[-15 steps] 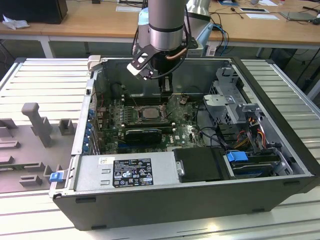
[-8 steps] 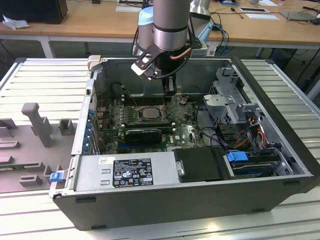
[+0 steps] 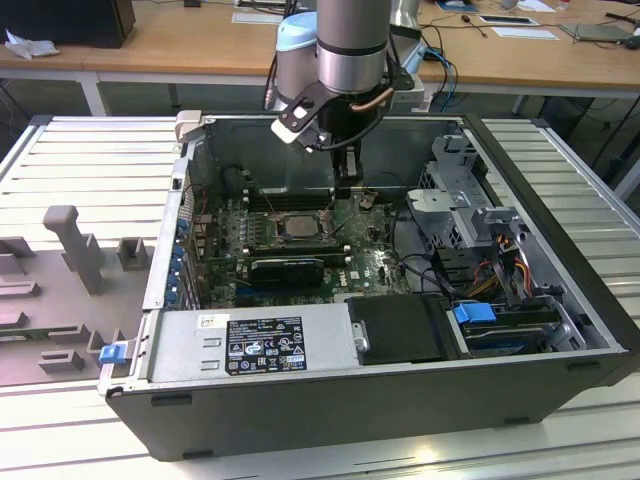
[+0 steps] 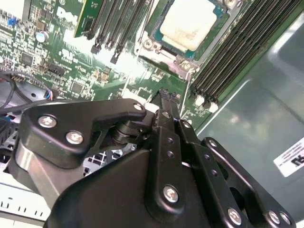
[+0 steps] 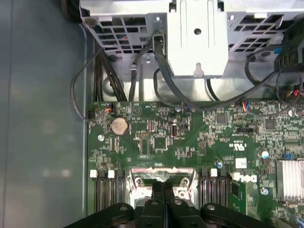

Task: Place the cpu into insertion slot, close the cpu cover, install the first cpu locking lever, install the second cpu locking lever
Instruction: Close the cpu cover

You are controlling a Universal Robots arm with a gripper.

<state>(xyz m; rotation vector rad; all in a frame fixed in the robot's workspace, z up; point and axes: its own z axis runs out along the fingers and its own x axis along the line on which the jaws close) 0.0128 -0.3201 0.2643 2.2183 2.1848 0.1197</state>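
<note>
Landmark: the insertion slot [image 3: 322,232], a square socket on the green board [image 5: 190,142] inside the open computer case [image 3: 400,400].
Cpu: the cpu [image 4: 190,23] sits in the insertion slot with its pale metal top facing up; the exterior view shows it there too [image 3: 298,226].
Cpu cover: the cpu cover [image 4: 152,45] lies flat over the insertion slot, and the chip's top shows through its cut-out centre. Its shiny edge also appears in the first wrist view [image 5: 183,176].
Gripper: the gripper [image 4: 166,93] points down just beside the insertion slot, at the edge that faces the coin cell. Both other views place it there as well [image 3: 347,188] [image 5: 163,185].
Fingers: the two black fingers [image 5: 153,206] are pressed together, with nothing held between them.
Contact: it cannot be told whether the tips touch the board or the metal at the insertion slot's edge.
Memory slots: the long black memory slots [image 4: 237,52] run along two opposite sides of the insertion slot.
Coin cell: the coin cell [image 5: 119,126] lies on the board near the insertion slot, beyond the gripper's tips.
Drive cage: the grey metal drive cage [image 5: 197,38] stands well apart from the insertion slot, past the coin cell, and black cables run down from it to the board.
Power supply: the power supply [image 3: 255,340] sits against a case wall, well apart from the insertion slot.
</note>
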